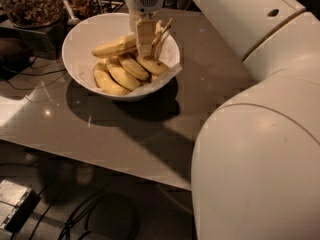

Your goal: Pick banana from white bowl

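The white bowl (80,39) stands on the grey table and holds several yellow bananas. The longest, nearly straight banana (112,48) lies across the top of the pile, pointing right. My gripper (153,36) reaches down into the bowl's right half from the back. It is open, its fingers (145,36) standing at the right end of that banana, which is hidden behind the near finger. I cannot tell whether they touch it. Shorter curved bananas (120,75) lie below.
A glass jar of brown nuts (30,4) stands at the back left beside the bowl. My large white arm (260,134) fills the right side. The table's front edge (100,161) runs across the middle, with cables on the floor (90,219) below.
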